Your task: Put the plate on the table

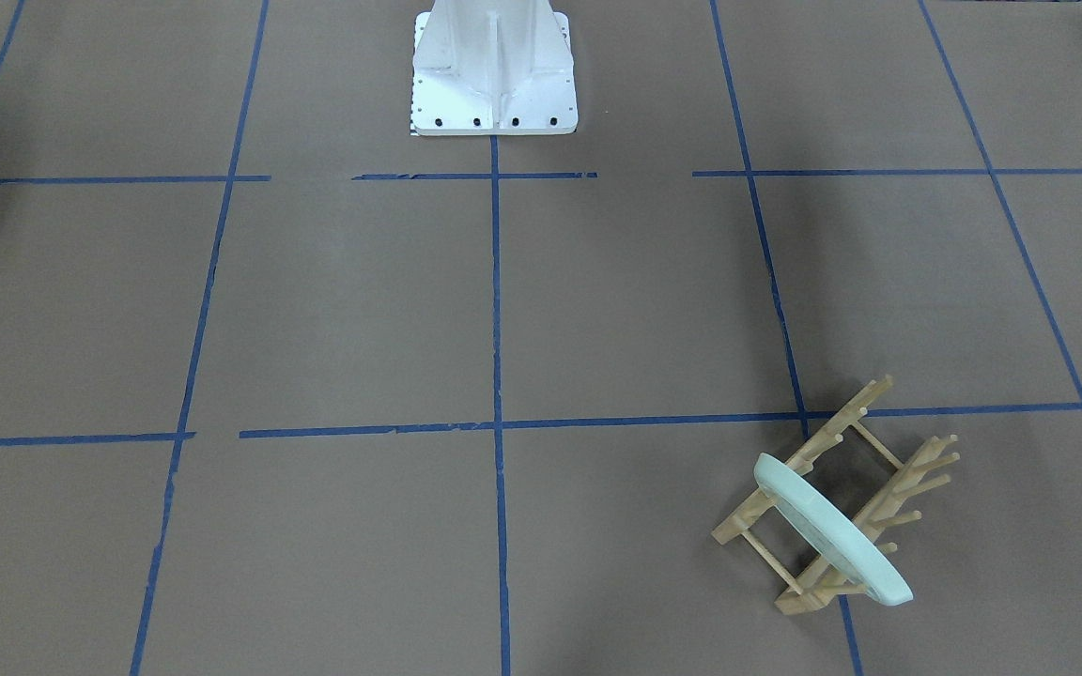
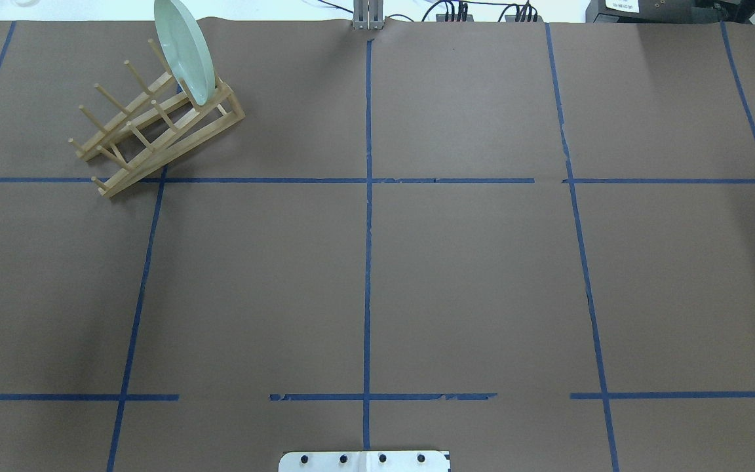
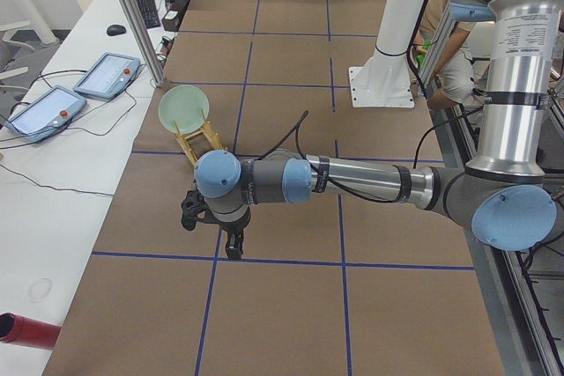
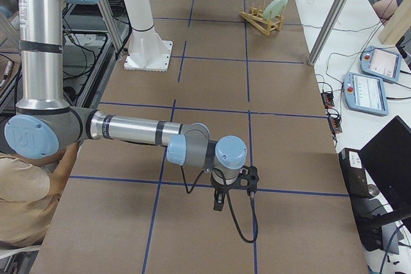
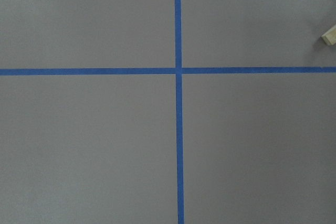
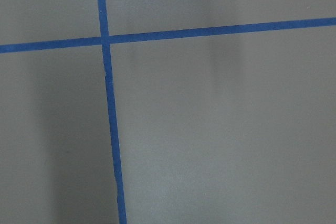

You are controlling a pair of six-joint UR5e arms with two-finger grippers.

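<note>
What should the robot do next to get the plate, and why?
Probably move the left gripper toward the plate. The plate stands on edge in the wooden rack, nothing holding it, and that gripper hangs over the table apart from the rack.

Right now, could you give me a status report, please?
Left gripper, right gripper: off the plate, state unreadable. Plate upright in wooden rack. Nothing seen blocking.

Plate (image 2: 185,52): smooth, faintly glossy. Rack (image 2: 154,124): bare pale wood. Worktop (image 2: 469,282): matt brown paper, blue tape lines (image 2: 367,262).
</note>
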